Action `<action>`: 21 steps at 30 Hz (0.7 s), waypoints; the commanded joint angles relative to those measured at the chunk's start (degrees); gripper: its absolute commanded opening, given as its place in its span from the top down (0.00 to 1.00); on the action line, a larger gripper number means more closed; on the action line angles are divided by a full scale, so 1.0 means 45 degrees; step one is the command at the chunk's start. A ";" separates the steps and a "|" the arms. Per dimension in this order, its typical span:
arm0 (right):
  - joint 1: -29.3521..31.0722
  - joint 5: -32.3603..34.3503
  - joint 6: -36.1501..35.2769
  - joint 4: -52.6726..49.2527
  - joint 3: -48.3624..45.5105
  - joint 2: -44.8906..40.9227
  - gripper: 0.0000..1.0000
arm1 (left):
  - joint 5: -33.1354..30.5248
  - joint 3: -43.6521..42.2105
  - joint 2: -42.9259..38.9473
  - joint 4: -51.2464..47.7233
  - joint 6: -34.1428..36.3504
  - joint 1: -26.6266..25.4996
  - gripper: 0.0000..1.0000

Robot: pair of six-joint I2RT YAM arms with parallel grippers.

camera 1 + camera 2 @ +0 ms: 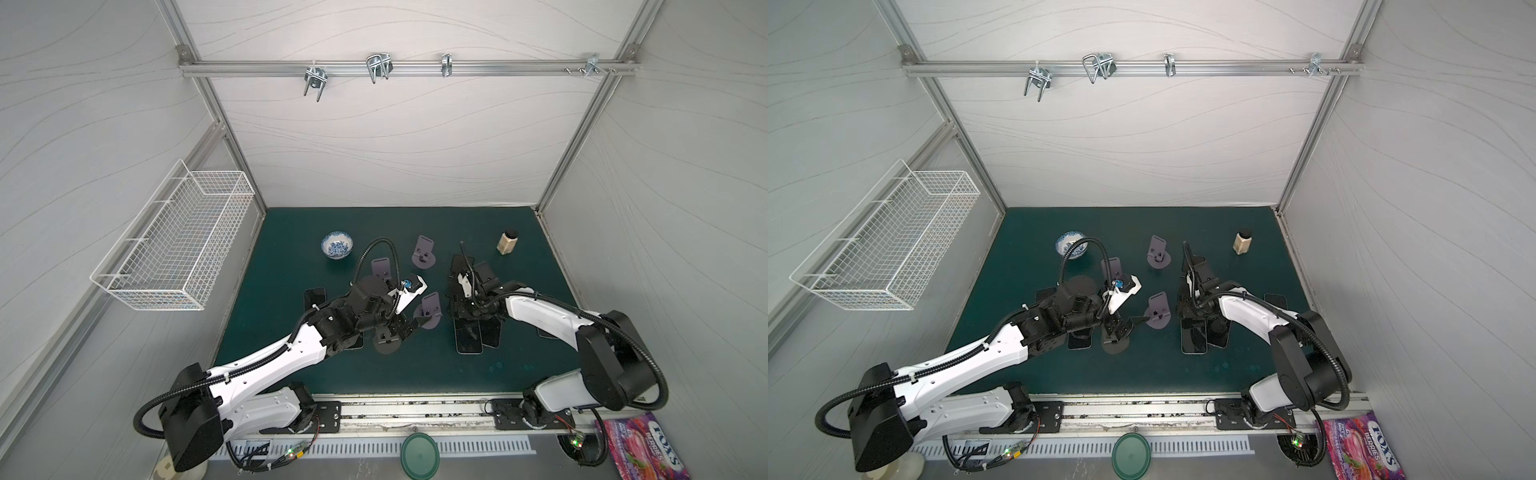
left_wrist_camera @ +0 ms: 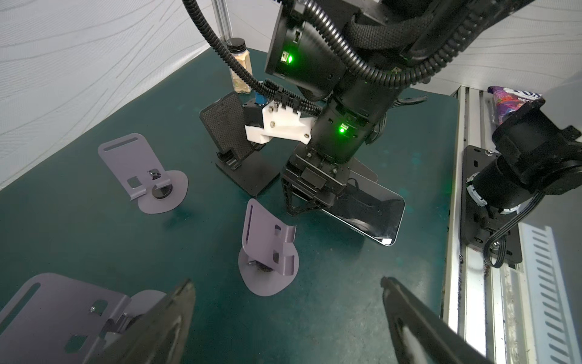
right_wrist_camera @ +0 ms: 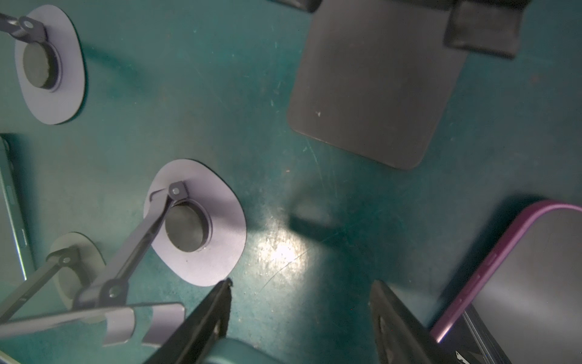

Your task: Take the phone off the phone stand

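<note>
The phone (image 2: 371, 214), dark-screened, sticks out of my right gripper (image 2: 315, 195), which is shut on one end of it and holds it tilted above the green mat. In the right wrist view its teal edge (image 3: 239, 353) sits deep between that gripper's (image 3: 301, 282) fingers. The black phone stand (image 2: 233, 148) with a mesh back stands empty just behind; its base plate (image 3: 371, 88) lies ahead of the fingers. In both top views the phone (image 1: 468, 340) reaches forward from the right gripper (image 1: 457, 309). My left gripper (image 2: 286, 280) hangs open over bare mat beside a lavender stand (image 2: 271, 252).
Several lavender stands (image 1: 424, 253) and flat phones (image 1: 314, 297) lie about the mat, one purple-cased (image 3: 519, 283) beside the right gripper. A patterned bowl (image 1: 337, 245) and a bottle (image 1: 507, 242) stand at the back. A wire basket (image 1: 174, 245) hangs on the left wall.
</note>
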 commanded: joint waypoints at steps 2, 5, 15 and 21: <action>0.0124 0.0101 0.0183 0.0357 -0.0175 0.0170 0.56 | -0.0014 0.0048 -0.0347 0.0595 0.0166 -0.0059 0.06; 0.0182 0.0210 0.0211 0.0308 -0.0219 0.0308 0.55 | -0.0067 -0.0035 -0.0488 0.0614 0.0182 -0.0060 0.06; 0.0489 0.0758 0.0132 0.0041 -0.0160 0.0617 0.54 | -0.0158 -0.0109 -0.0593 0.0578 0.0228 -0.0057 0.06; 0.0759 0.0974 0.0227 0.0293 -0.0208 0.1042 0.54 | -0.0292 -0.0132 -0.0671 0.0535 0.0283 -0.0060 0.06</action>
